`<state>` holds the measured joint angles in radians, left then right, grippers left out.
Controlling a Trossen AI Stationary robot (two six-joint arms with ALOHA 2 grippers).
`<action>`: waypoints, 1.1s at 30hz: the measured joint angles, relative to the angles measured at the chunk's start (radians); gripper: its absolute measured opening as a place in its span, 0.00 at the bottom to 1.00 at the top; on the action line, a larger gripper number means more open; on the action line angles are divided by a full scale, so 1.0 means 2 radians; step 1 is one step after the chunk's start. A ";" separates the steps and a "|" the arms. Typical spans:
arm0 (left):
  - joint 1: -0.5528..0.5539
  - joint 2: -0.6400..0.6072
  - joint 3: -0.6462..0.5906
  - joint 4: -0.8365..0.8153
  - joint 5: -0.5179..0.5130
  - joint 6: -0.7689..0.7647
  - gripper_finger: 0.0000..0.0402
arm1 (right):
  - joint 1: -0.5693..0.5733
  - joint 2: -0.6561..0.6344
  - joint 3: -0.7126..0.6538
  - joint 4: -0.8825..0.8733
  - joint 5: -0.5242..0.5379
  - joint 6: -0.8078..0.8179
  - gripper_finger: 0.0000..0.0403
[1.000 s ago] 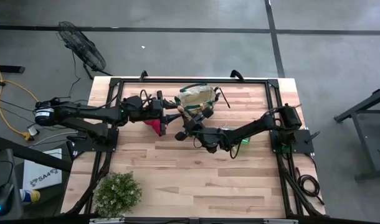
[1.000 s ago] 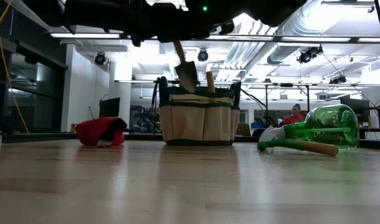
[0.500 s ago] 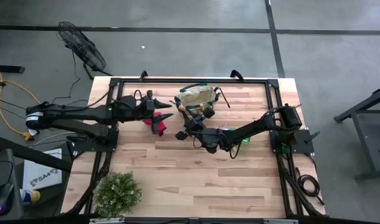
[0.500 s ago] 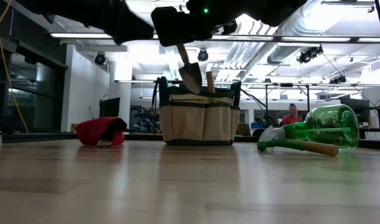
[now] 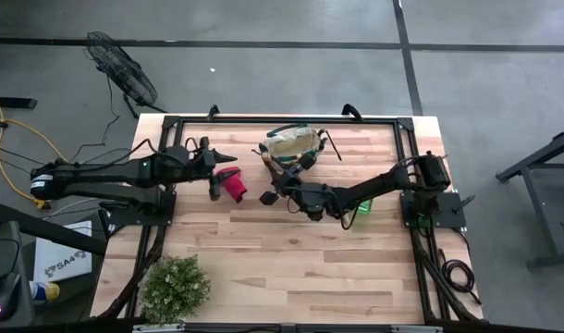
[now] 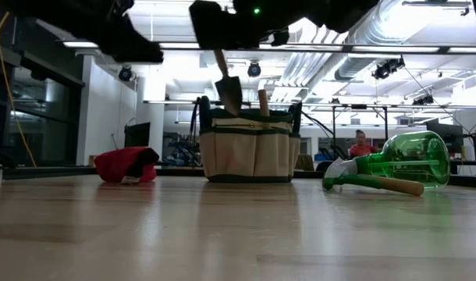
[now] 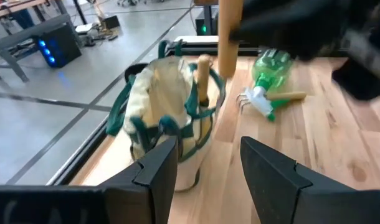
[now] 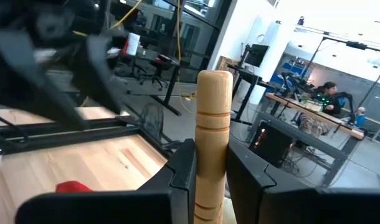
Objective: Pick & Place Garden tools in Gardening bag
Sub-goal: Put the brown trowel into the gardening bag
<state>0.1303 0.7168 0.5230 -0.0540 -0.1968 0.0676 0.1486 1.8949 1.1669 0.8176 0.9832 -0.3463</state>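
Observation:
The beige gardening bag (image 5: 291,145) with green trim stands at the table's far middle, and a wooden handle (image 7: 204,78) sticks up out of it. My right gripper (image 8: 212,158) is shut on a wooden-handled trowel (image 6: 229,90) that hangs blade down by the bag's near rim. My left gripper (image 7: 209,165) is open and empty at the table's left, beside the red glove (image 5: 231,182) lying on the table. The green sprayer (image 6: 402,162) and the rake (image 7: 258,99) lie right of the bag. My right gripper pinches the trowel's wooden handle (image 8: 212,146) between its two fingers, below the handle's free end. The fingers come in level from the table's right and lie across the handle. The trowel hangs upright, its blade (image 6: 230,94) down, clear of the table and level with the bag's top.
A bushy green plant (image 5: 174,287) stands at the near left corner. The black frame rail (image 5: 282,118) runs along the far edge behind the bag. Bare wood lies across the table's near half.
My left gripper has drawn back from the bag and the trowel toward the table's left edge, still open. My right gripper keeps the trowel hanging by the bag's top.

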 joint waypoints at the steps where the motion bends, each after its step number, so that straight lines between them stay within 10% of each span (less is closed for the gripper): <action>1: 0.000 -0.007 -0.011 0.003 -0.005 -0.004 0.42 | -0.001 -0.008 -0.007 0.001 0.002 -0.001 0.13; 14: 0.000 -0.099 -0.088 0.043 -0.011 -0.023 0.42 | 0.011 -0.090 -0.168 0.151 -0.076 0.055 0.13; 33: 0.000 -0.106 -0.106 0.059 -0.011 -0.037 0.42 | 0.010 -0.004 -0.183 0.269 -0.103 0.051 0.13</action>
<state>0.1303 0.5056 0.3119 0.0631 -0.2191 -0.0055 0.1694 1.8859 0.8017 1.3557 0.7779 -0.2439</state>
